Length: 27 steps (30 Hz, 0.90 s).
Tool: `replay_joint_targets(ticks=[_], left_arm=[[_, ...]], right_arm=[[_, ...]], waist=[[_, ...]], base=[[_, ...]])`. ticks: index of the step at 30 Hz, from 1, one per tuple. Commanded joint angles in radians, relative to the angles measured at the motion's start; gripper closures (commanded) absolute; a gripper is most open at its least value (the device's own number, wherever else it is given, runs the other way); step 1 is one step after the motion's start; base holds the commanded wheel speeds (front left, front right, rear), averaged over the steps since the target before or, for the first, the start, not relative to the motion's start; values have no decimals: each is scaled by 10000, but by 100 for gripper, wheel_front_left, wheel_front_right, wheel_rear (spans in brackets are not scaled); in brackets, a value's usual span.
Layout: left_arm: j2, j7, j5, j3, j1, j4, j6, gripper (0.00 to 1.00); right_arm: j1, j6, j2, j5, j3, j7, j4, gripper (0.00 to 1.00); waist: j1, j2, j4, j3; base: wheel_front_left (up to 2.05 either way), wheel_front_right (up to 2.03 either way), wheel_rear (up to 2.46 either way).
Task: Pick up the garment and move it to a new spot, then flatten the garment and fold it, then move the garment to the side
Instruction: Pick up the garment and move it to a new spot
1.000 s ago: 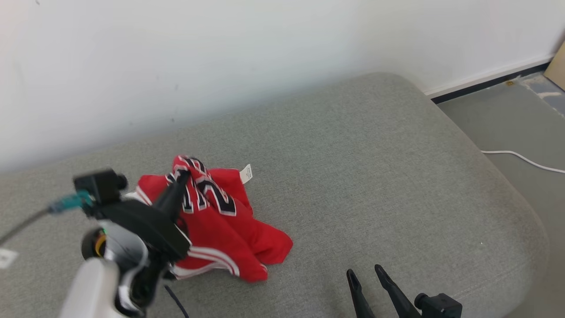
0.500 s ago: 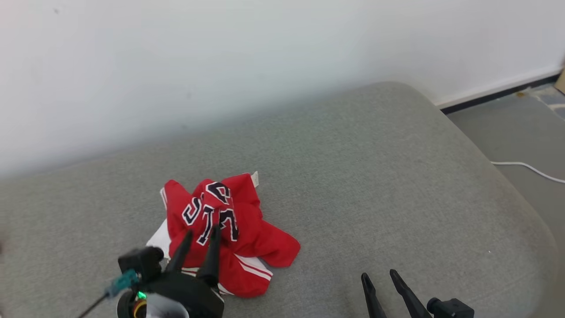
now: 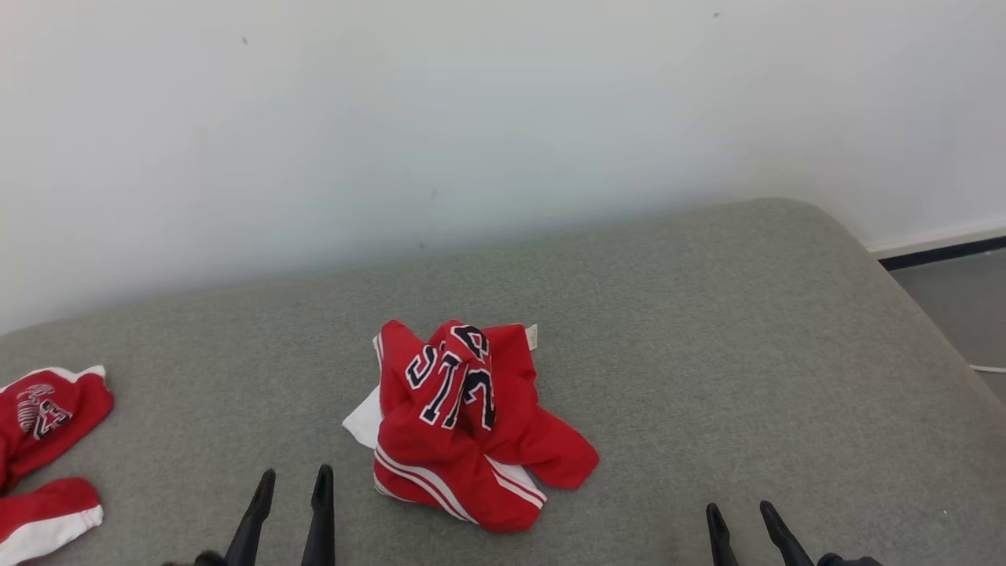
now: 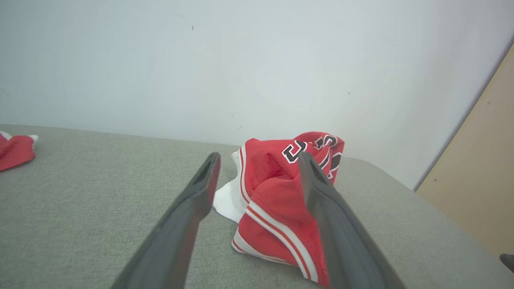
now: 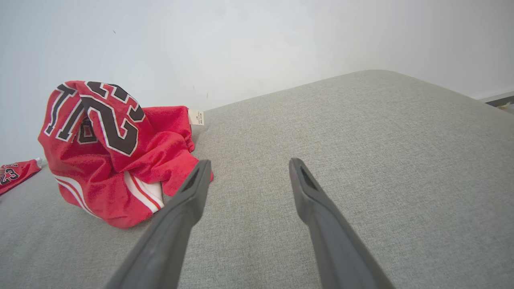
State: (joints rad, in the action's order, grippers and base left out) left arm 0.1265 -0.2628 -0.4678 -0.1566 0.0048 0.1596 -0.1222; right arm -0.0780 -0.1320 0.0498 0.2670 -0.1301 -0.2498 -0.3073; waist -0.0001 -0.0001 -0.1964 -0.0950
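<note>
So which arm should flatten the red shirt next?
Probably left. The left tool is open and close beside the shirt, which lies right ahead of it. The right tool is open too but farther off.

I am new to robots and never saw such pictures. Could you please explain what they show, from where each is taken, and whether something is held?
This is a wheeled robot with two arms, each ending in a hand with two long dark fingers. One picture comes from a camera on its head, looking down: the left hand and the right hand show at the bottom edge. The other two come from wrist cameras, each looking along its own fingers. On the grey cushion lies a crumpled red garment with white stripes and dark numbers; more red clothing lies at the far left. Both hands are open and hold nothing.
</note>
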Motion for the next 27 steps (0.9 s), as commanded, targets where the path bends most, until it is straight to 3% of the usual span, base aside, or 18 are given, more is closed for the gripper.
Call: replay_joint_targets(ticks=[1,12,17,27], left_arm=[[-4,-25,290,205,542,-257,-29,0],[250,-28,952,1165,2398,-910,-75,0],[314,-30,1132,1280,2636,-575,-77,0],[276,-31,1190,1438,2708,-316,-79,0]], right_arm=[[-173,25,11,-105,117,-27,38,0],[-447,25,11,-416,243,-90,19,0],[-476,25,13,-1050,443,-100,-178,0],[-448,25,11,-1204,447,-116,-337,0]], waist=[[1,1,467,-96],[1,1,1117,-140],[1,1,1287,-159],[1,1,1247,-120]], base=[[0,0,0],[0,0,0],[0,0,0],[0,0,0]])
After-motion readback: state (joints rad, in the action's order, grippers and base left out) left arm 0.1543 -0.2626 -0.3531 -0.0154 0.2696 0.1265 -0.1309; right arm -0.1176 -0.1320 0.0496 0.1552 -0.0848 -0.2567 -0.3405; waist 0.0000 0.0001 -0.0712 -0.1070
